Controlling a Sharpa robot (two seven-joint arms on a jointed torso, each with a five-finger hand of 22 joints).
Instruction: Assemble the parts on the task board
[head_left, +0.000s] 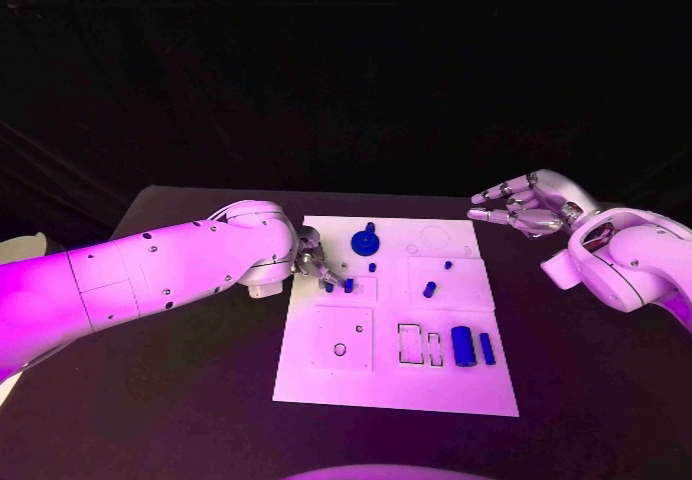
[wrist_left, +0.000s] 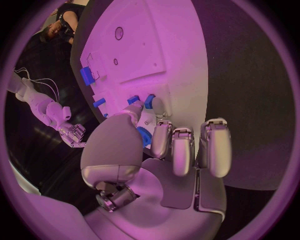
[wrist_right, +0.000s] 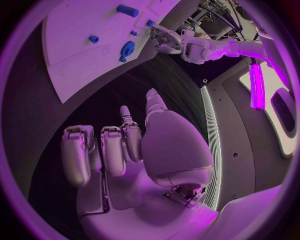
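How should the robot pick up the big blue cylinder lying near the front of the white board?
Probably by its long sides, from straight above. The big blue cylinder lies flat on the task board, so its rounded flanks are open to fingers, though a thinner blue bar lies close on one side. The right hand hovers open off the board's far corner and seems nearer.

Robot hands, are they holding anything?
The left robot hand touches small blue parts on the task board; a real grip cannot be told. The right robot hand holds nothing.
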